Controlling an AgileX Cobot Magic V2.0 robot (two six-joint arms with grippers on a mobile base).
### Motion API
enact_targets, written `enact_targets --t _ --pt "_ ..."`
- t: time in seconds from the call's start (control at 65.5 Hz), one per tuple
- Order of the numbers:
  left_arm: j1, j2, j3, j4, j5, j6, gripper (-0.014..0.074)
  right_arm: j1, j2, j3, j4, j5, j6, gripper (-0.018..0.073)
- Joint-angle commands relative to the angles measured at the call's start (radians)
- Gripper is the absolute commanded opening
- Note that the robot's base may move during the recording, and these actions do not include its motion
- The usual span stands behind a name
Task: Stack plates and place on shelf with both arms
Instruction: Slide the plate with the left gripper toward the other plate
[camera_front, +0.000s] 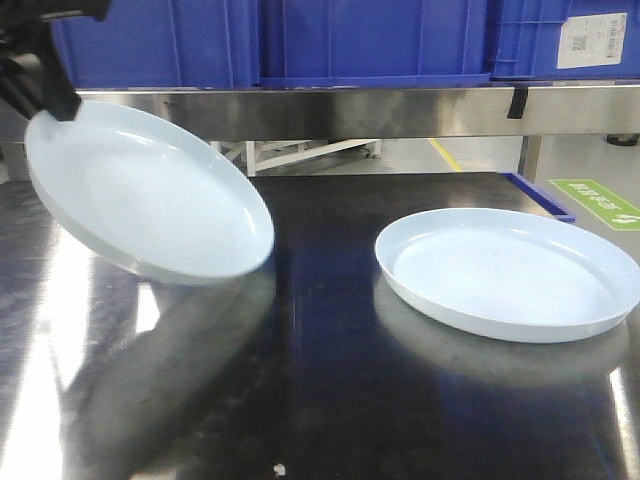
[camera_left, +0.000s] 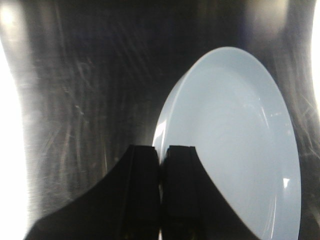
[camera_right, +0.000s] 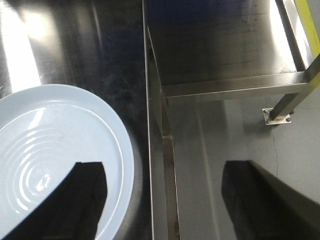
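Pale-blue plate, first of two (camera_front: 150, 195): at far left, raised off the steel table (camera_front: 320, 400) and steeply tilted, its lower edge hanging just above the surface and its hollow face turned toward the front camera. Left gripper (camera_left: 161, 152): clamped on this plate's upper rim, jaws pinched nearly together with the rim between them. The grip sits at one edge only, so the plate hangs from that side. Centre: dark steel with strong glare. Pale-blue plate, second (camera_front: 510, 275): flat on the table at right, right way up, well apart from the first. Right gripper (camera_right: 162, 167): above that plate's edge near the side of the table, fingers spread wide, grasping nothing. Step in hand, as judged: lower the raised plate onto the table at left, beside the flat one. Handling notes: level the plate before lowering and descend slowly, since a one-sided pinch on a smooth rim may slip or swing. Release only once seated. Right gripper is best held off the landing area until then.
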Motion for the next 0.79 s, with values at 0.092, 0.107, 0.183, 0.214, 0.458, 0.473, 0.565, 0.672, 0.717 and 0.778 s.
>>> enact_targets --t 0.092,0.107,0.183,0.214,0.458,0.473,0.565,0.672,0.717,0.778 --pt "-0.065 0.037 -0.034 -0.011 -0.070 -0.008 0.0089 -0.003 -0.013 -0.037 -0.001 -0.070 -0.007 0.0589" --pt "-0.069 0.042 -0.034 -0.011 -0.072 -0.008 0.0089 -0.003 -0.013 -0.037 -0.001 -0.070 -0.007 0.0589" --pt "-0.086 0.066 -0.034 -0.011 -0.078 -0.008 0.0089 -0.003 -0.013 -0.037 -0.001 -0.069 -0.007 0.0589" --pt "-0.094 0.078 -0.034 -0.011 -0.078 -0.008 0.0089 -0.003 -0.013 -0.037 -0.001 -0.067 -0.007 0.0589" --pt "-0.097 0.120 -0.034 0.016 -0.076 -0.008 0.0089 -0.003 -0.013 -0.037 -0.001 -0.057 -0.007 0.0589" --pt "-0.097 0.122 -0.034 0.020 -0.076 -0.008 0.0089 -0.003 -0.013 -0.037 -0.001 -0.057 -0.007 0.0589" --pt "-0.097 0.126 -0.034 0.027 -0.076 -0.008 0.0089 -0.003 -0.013 -0.037 -0.001 -0.055 -0.007 0.0589" --pt "-0.097 0.126 -0.034 0.031 -0.076 -0.008 0.0092 -0.003 -0.013 -0.037 -0.001 -0.055 -0.007 0.0589" --pt "-0.097 0.126 -0.034 0.031 -0.076 -0.008 0.0111 -0.003 -0.013 -0.037 -0.001 -0.055 -0.007 0.0589" --pt "-0.097 0.126 -0.034 0.037 -0.076 -0.008 0.0164 -0.003 -0.013 -0.037 -0.001 -0.055 -0.007 0.0589"
